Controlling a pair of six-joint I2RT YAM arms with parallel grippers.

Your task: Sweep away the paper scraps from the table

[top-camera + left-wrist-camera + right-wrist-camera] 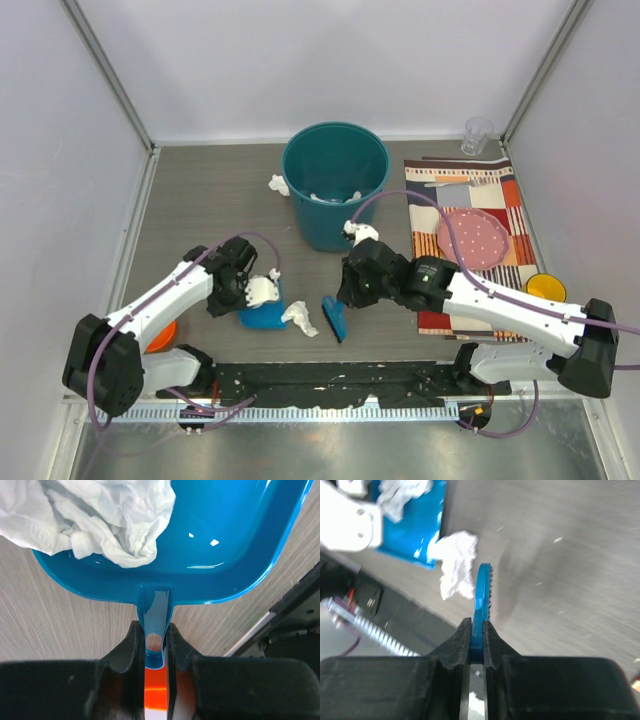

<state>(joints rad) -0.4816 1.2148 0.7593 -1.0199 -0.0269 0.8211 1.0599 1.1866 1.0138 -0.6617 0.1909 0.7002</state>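
My left gripper (155,641) is shut on the handle of a blue dustpan (220,550), which lies flat on the table (200,200). Crumpled white paper scraps (105,520) sit in the pan's far left part. From above, the left gripper (243,296) and dustpan (262,318) are at the near left. One loose paper wad (300,318) lies just right of the pan. My right gripper (477,630) is shut on a blue brush (483,592) that is in the air above the table near that wad (456,565). Another scrap (278,184) lies left of the bin.
A tall teal bin (335,185) with some white paper inside stands at the middle back. At the right lies a striped placemat (470,195) with a pink plate (472,238); a clear glass (477,135) stands behind it and a yellow bowl (546,288) beside it. An orange object (160,335) lies under the left arm.
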